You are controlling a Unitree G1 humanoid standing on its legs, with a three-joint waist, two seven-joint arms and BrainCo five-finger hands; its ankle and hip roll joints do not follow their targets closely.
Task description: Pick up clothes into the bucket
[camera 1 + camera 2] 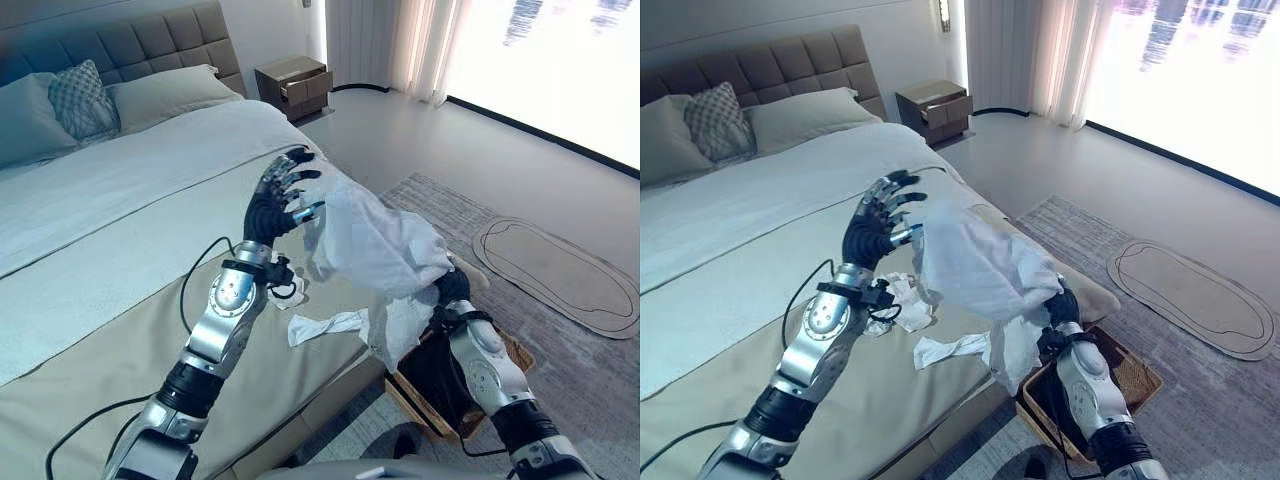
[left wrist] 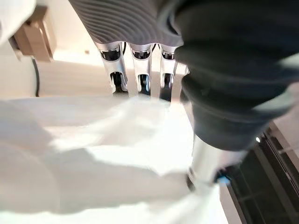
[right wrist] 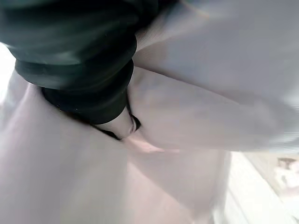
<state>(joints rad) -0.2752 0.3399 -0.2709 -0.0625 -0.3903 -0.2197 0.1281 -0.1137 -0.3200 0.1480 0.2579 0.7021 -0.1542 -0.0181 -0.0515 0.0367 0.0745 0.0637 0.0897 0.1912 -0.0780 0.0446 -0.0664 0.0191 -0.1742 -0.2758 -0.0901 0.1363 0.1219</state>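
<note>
A large white garment (image 1: 372,245) hangs in the air over the bed's edge. It stretches from my raised left hand (image 1: 283,196) down to my right hand (image 1: 455,288). The left hand's fingers (image 2: 138,70) are half-curled and spread, touching the garment's upper end. The right hand is wrapped in the cloth, with its dark cover (image 3: 88,60) showing. Below it a wicker basket (image 1: 1137,378) with dark contents stands on the floor against the bed. A small white piece (image 1: 326,325) and a crumpled white piece (image 1: 906,300) lie on the bed (image 1: 110,330).
Pillows (image 1: 80,100) lie at the headboard. A wooden nightstand (image 1: 292,84) stands beyond the bed. A grey rug (image 1: 590,350) with an oval mat (image 1: 560,270) on it covers the floor right of the basket. Curtains (image 1: 400,40) hang by the bright window.
</note>
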